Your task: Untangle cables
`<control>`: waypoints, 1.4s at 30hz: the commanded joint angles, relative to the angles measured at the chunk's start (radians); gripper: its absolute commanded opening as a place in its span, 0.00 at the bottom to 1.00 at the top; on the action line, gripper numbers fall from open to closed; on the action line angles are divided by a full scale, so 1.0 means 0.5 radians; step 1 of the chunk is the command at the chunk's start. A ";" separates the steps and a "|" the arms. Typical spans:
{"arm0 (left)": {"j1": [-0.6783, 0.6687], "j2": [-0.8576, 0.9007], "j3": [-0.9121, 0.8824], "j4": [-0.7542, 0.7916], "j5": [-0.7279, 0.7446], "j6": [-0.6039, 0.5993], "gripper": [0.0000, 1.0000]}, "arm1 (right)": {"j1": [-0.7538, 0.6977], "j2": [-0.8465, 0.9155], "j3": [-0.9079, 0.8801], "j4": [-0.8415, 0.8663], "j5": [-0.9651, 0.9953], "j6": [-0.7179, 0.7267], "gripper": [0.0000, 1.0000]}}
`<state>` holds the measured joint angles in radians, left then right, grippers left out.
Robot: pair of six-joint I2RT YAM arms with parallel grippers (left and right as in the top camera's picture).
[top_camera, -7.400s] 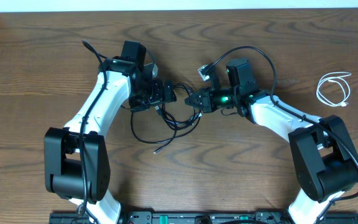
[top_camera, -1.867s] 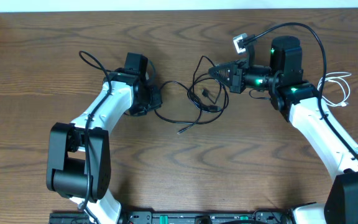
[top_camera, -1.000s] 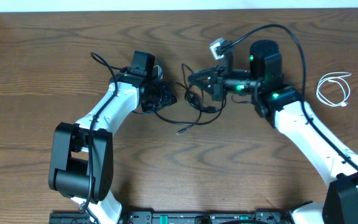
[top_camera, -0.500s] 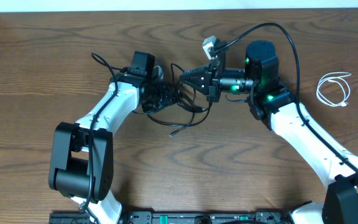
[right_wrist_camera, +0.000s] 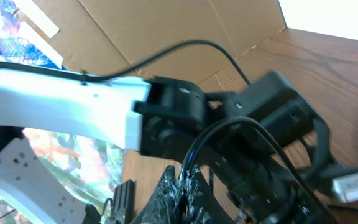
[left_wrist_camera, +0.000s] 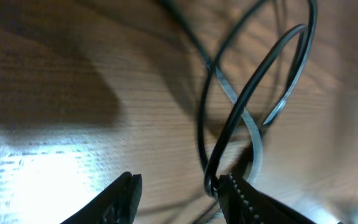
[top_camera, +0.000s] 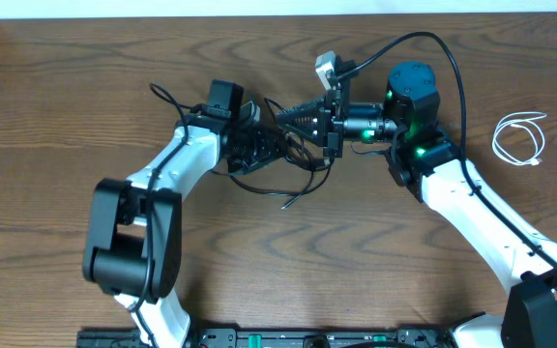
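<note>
Right wrist: black cable (right_wrist_camera: 199, 143), apparently in claw (right_wrist_camera: 184, 184).

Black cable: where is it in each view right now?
Overhead: black cable tangled at centre, between left tool and right tool.
Left wrist: cable loops right of centre, down to the left tool.
Right wrist: cable arcs up from the right tool, lower centre.
Shared landmark: wood table.
</note>
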<state>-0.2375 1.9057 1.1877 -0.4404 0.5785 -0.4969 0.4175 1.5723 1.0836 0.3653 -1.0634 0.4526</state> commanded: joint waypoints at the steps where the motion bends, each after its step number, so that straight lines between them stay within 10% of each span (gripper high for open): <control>1: -0.005 0.094 -0.008 0.011 0.024 0.019 0.35 | 0.002 -0.044 0.031 0.020 -0.055 0.051 0.02; 4: 0.007 0.116 -0.008 -0.011 -0.066 0.108 0.20 | -0.011 -0.044 0.031 0.016 -0.058 0.051 0.02; 19: 0.156 0.116 -0.008 -0.378 -0.610 0.126 0.20 | -0.462 -0.044 0.031 -0.112 -0.064 0.245 0.02; 29: 0.192 0.116 -0.008 -0.138 0.406 0.251 0.60 | -0.558 -0.044 0.031 -0.352 -0.056 0.284 0.01; 42: -0.010 0.164 -0.008 -0.099 -0.345 -0.111 0.58 | -0.591 -0.044 0.031 -0.309 -0.233 0.283 0.01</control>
<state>-0.2127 1.9541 1.1885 -0.5049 0.5545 -0.4786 0.1375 1.5723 1.0836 0.1970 -1.1141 0.5892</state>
